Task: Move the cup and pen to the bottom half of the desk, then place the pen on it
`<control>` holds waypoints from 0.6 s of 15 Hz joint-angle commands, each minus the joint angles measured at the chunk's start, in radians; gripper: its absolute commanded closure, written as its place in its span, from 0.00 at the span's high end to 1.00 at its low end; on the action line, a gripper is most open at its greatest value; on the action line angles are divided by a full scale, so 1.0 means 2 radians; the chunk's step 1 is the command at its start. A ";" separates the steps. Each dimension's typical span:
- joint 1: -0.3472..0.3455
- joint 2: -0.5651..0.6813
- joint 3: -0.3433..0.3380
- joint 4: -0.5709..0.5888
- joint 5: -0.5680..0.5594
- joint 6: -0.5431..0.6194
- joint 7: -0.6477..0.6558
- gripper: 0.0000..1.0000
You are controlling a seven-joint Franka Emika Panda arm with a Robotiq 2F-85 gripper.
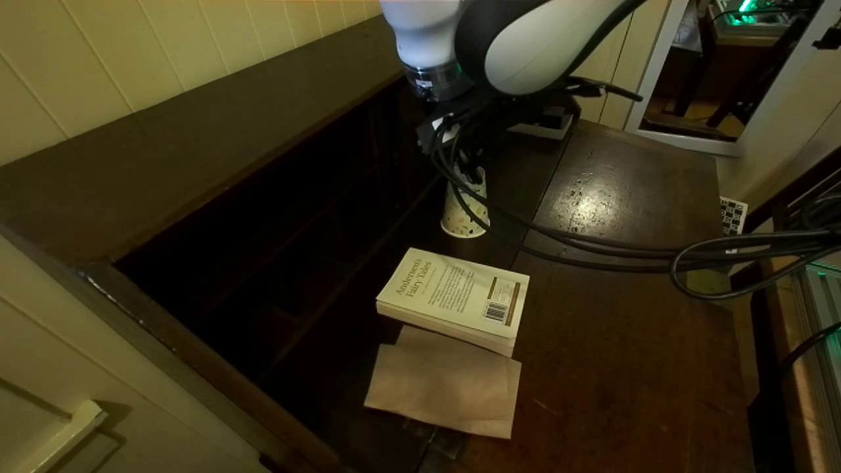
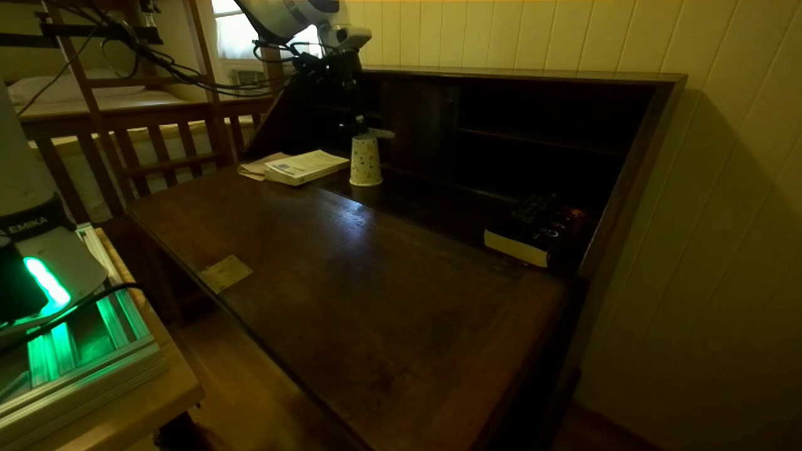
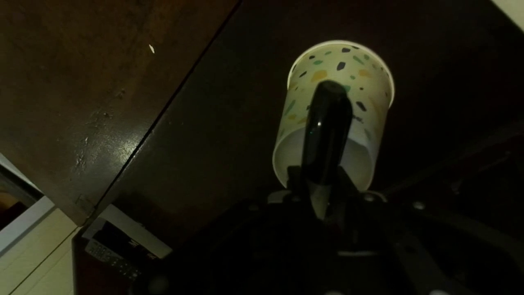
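"So, what are the jaws doing?"

"In the wrist view, the gripper (image 3: 321,180) is clasping the pen (image 3: 327,127) from both sides. The pen, glossy black at one end and paler at the other, is lying roughly level right at the upturned base of the cup (image 2: 365,164); whether they're touching, I can't tell."

"How will the pen be handling?"

"It's looking light and stiff, though that smooth barrel could be slipping or rolling. I'd be gripping near the middle."

"And the cup?"

"It's standing upside down, rolled rim on the desk (image 2: 351,300), between the seam (image 3: 171,100) and the cubbyholes (image 2: 539,156). Its tapering wall, flecked dark, green and ochre, is suggesting thin paper: featherlight, easily crushed. I'm favouring a gentle pinch up by the base, where the bottom disc is probably stiffening it."

"Farther out?"

"A white paperback (image 1: 453,299) is lying flat just beside it, creased brown paper (image 1: 447,387) next along. Behind, yellowish grooved panelling (image 2: 514,37) is rising."
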 commanded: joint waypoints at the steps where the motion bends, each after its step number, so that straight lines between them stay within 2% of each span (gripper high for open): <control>1: 0.010 0.010 -0.005 0.018 -0.019 -0.023 0.015 0.05; 9: 0.012 0.015 -0.004 0.020 -0.034 -0.031 0.019 0.05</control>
